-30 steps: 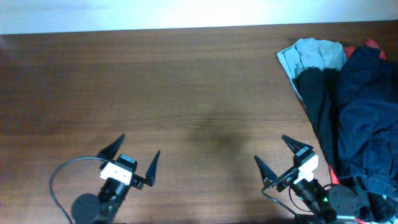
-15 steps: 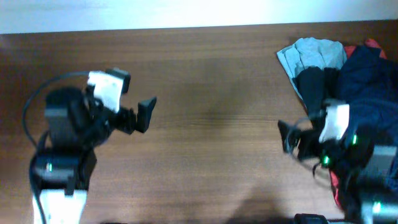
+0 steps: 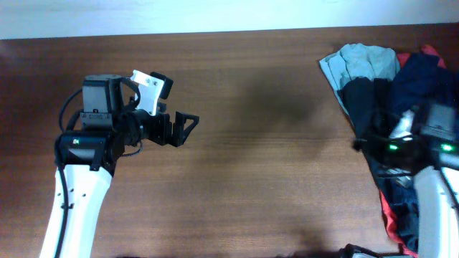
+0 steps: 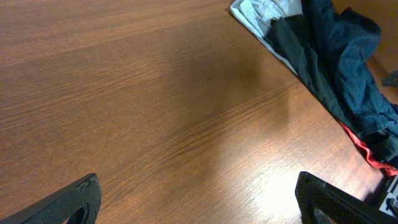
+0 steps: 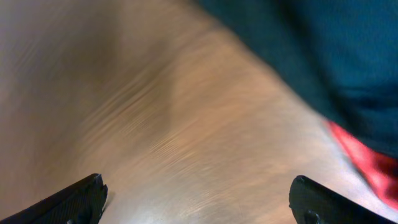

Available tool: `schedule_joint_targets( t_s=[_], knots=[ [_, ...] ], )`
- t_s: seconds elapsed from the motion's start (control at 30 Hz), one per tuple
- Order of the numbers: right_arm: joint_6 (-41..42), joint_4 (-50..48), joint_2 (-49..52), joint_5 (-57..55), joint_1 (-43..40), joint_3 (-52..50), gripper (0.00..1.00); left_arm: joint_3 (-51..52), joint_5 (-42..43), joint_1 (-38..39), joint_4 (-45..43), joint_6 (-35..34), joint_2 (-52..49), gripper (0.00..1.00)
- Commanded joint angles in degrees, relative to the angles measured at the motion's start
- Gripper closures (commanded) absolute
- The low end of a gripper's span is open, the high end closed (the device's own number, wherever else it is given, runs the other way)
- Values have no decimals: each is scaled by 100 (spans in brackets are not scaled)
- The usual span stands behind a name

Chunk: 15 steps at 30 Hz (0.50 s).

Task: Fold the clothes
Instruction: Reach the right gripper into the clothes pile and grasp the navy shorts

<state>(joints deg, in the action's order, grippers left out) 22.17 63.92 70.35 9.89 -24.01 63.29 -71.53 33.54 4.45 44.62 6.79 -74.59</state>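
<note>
The navy-blue shorts lie crumpled in a pile of clothes at the table's right edge, partly under my right arm. They also show in the left wrist view. My left gripper is open and empty over bare wood left of centre, far from the pile; its fingers frame bare table in its wrist view. My right gripper is open and empty at the pile's left edge. Its blurred wrist view shows wood between the fingers and dark cloth at top right; which garment that is I cannot tell.
The same pile holds a long black garment, a pale grey-blue garment and a red shirt. The brown wooden table stretches from the pile to the left arm.
Both arms have moved away from the front edge. The left gripper swung to the left middle and points right. The right arm moved right, to the edge of the clothes pile.
</note>
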Motion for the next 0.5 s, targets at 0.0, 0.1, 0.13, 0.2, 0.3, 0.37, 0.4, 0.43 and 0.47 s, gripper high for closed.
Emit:
schedule_joint_targets(
  t_s=[0.0,0.1,0.13,0.2,0.3,0.37,0.4,0.43,0.47],
  knots=[
    [428,192,33,-402,-970,57,1,-90,166,17,-9,-7,-17,1],
    [431,374,33,-903,-1843,-61,1,-87,162,17,-39,-7,-85,1],
    [433,334,44,-907,-1965,-125,1,-85,162,17,-39,-7,-103,1],
    [525,219,55,-911,-2135,-295,1,-85,162,17,-39,-7,-151,1],
    [608,-258,55,-916,-2293,-833,1,-85,162,17,-17,-7,-236,1],
    [800,-573,66,-911,-2334,-1217,1,-83,162,17,4,-7,-271,1],
    [861,-798,83,-905,-2332,-1447,1,-83,162,17,4,-7,-299,0],
    [968,-984,118,-892,-2332,-1622,1,-83,162,17,2,-7,-319,1],
    [1064,-1123,162,-815,-2332,-1786,1,-83,162,17,2,-7,-341,1]
  ],
)
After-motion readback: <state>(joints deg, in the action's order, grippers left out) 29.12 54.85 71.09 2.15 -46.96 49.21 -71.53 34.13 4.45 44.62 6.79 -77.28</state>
